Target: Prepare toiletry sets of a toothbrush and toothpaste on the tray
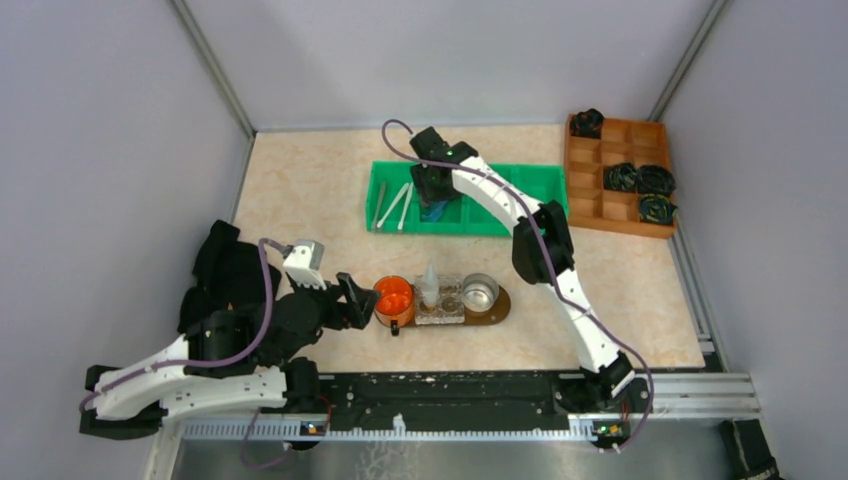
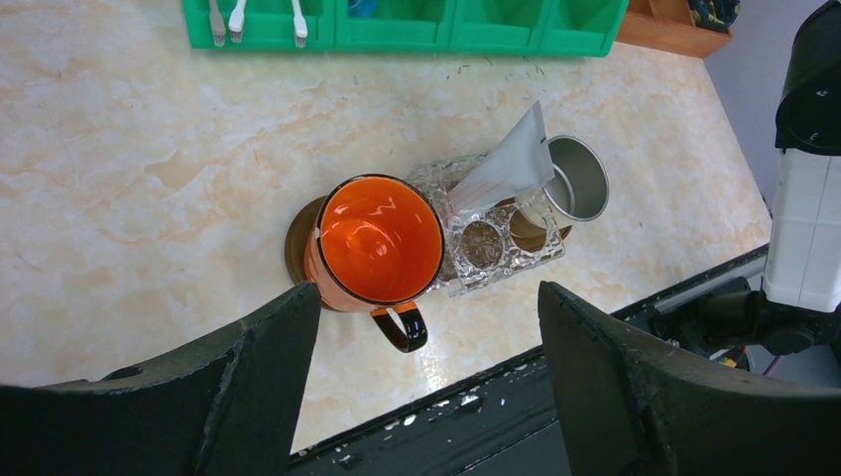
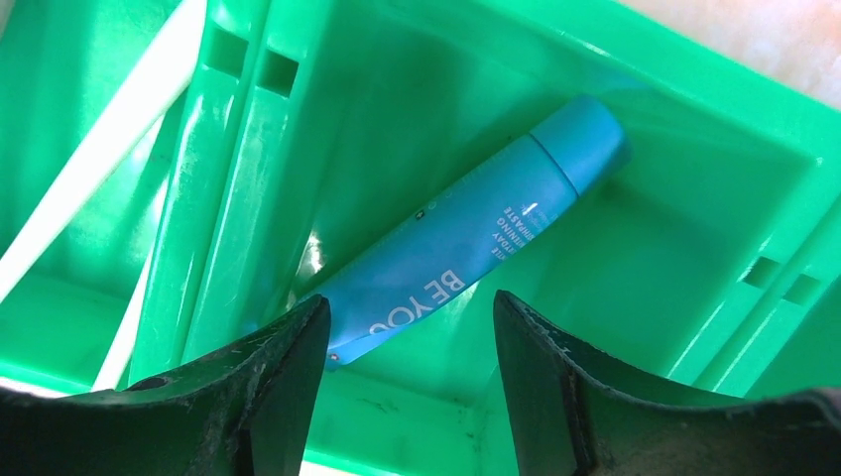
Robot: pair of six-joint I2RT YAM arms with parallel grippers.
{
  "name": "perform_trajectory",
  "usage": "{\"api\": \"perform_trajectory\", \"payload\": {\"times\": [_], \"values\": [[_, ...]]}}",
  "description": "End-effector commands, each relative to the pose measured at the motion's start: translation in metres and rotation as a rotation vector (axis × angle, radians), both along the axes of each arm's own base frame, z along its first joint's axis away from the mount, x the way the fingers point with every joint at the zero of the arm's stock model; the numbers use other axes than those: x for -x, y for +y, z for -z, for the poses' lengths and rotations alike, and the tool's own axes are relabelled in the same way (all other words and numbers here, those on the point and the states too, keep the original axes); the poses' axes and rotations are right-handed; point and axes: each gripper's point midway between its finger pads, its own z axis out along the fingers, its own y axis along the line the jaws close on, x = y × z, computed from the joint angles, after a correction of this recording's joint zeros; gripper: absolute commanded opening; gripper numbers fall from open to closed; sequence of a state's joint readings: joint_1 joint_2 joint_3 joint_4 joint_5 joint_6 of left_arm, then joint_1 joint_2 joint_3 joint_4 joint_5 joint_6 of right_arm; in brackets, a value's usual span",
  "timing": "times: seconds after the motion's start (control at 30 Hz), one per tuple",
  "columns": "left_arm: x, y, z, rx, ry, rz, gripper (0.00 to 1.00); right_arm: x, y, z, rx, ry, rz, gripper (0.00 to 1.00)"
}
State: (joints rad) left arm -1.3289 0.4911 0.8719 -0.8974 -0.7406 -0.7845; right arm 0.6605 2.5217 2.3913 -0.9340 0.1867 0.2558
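Inside green bin [image 3: 694, 198]: blue tube [image 3: 476, 248] lies slanted, tail between released right fingers [image 3: 248, 397], not grasped.
Left fingers [image 2: 248, 377]: released, empty.
Grip: centre on tube, close softly, lift straight.

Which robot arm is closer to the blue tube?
Right. The right fingers hang open just over the blue tube in the green bin. The left fingers are far away, by the orange mug.

the left arm [image 1: 170, 385] and right arm [image 1: 590, 325] are white with black joints. a purple-grey cable [image 1: 268, 290] loops along each. the left tool [image 2: 428, 297] has matte-black fingers [image 2: 248, 397].
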Motion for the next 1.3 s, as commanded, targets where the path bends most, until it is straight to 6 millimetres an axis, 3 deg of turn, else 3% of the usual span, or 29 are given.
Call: {"api": "perform_trajectory", "payload": {"times": [0.0, 0.13, 0.23, 0.3, 0.43, 0.6, 0.9, 1.07, 1.27], "values": [[0.001, 0.0, -0.006, 0.022, -0.008, 0.007, 0.86, 0.016, -0.009, 0.051, 0.067, 0.128, -0.001, 0.68], [0.001, 0.0, -0.007, 0.024, -0.009, 0.007, 0.86, 0.022, -0.012, 0.059, 0.084, 0.153, -0.008, 0.7], [0.0, 0.001, -0.008, 0.028, -0.011, 0.005, 0.86, 0.022, -0.012, 0.06, 0.043, 0.162, 0.014, 0.61], [0.0, 0.0, -0.009, 0.031, -0.014, 0.004, 0.86, 0.021, -0.006, 0.056, -0.026, 0.17, 0.041, 0.61], [0.0, 0.0, -0.012, 0.038, -0.016, 0.004, 0.86, 0.016, 0.003, 0.047, -0.121, 0.156, 0.15, 0.61], [0.001, 0.0, -0.014, 0.046, -0.015, 0.009, 0.86, 0.014, 0.004, 0.05, -0.173, 0.155, 0.302, 0.62], [0.004, 0.005, -0.015, 0.079, -0.013, 0.019, 0.86, 0.03, -0.007, 0.054, -0.145, 0.13, 0.493, 0.63], [0.006, 0.006, -0.018, 0.091, -0.018, 0.029, 0.86, 0.027, -0.011, 0.054, -0.12, 0.116, 0.538, 0.62], [0.007, 0.016, -0.022, 0.121, -0.029, 0.026, 0.86, 0.028, -0.021, 0.069, -0.042, 0.126, 0.552, 0.57]]}}
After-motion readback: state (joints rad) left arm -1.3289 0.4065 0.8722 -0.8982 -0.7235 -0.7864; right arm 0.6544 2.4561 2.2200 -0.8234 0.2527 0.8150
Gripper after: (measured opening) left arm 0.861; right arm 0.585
